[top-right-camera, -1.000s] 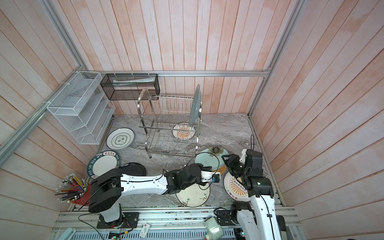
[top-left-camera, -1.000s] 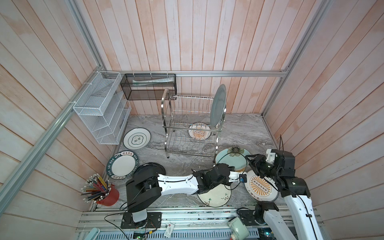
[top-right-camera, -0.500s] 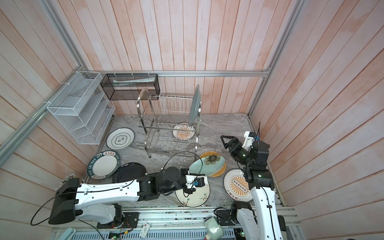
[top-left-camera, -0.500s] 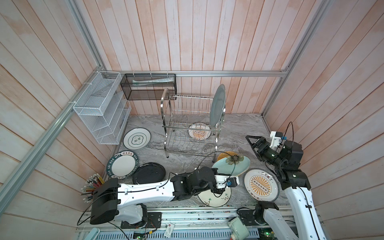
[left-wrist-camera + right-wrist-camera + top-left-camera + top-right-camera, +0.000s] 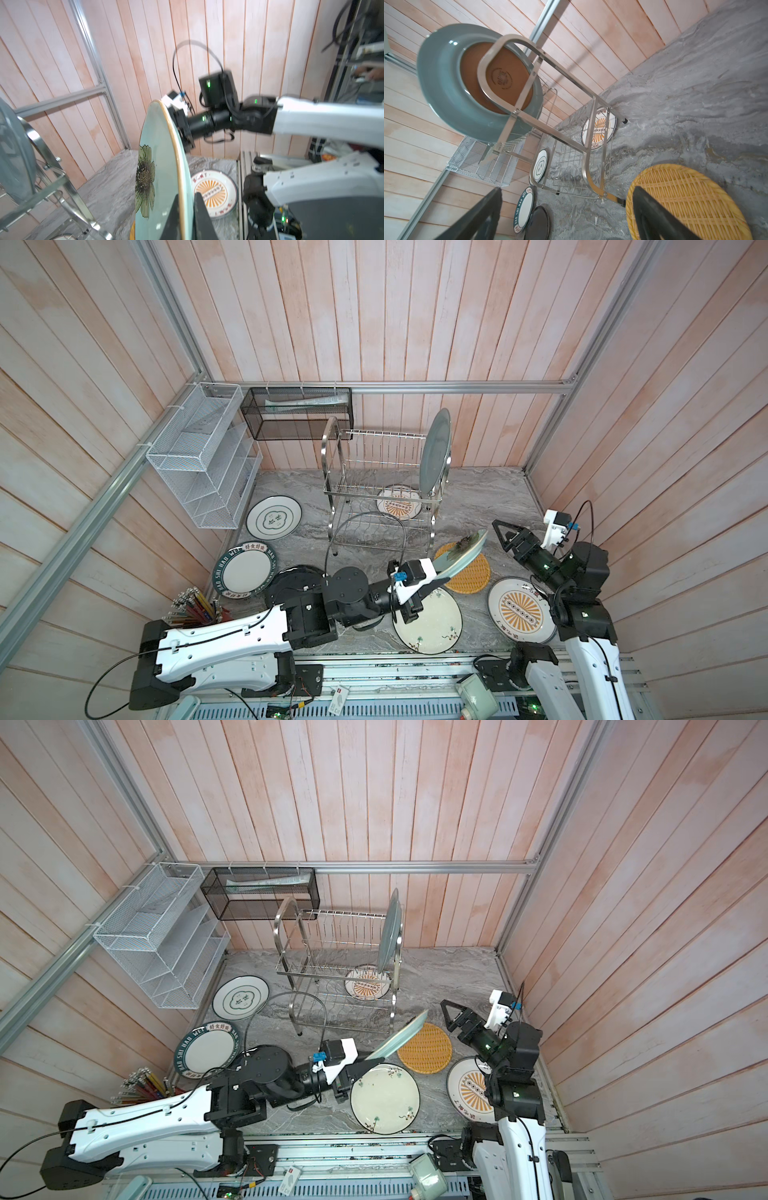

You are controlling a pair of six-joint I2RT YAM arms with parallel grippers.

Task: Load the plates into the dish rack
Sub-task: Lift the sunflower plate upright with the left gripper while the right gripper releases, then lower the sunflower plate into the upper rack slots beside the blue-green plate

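My right claw (image 5: pixel 500 536) has let go and withdrawn, jaws spread, so my left claw (image 5: pixel 441 577) alone pinches the pale green plate (image 5: pixel 465 556) by its rim, tilted over the yellow woven plate (image 5: pixel 471 581) between the dish rack (image 5: pixel 382 489) and the desk's front edge, ready for racking.

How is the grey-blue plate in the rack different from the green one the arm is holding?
The grey-blue plate stands upright in the top tier of the dish rack; the green plate is tilted in the air, pinched by the left gripper. The grey-blue plate is plain; the green plate carries a painted flower. Both are round.
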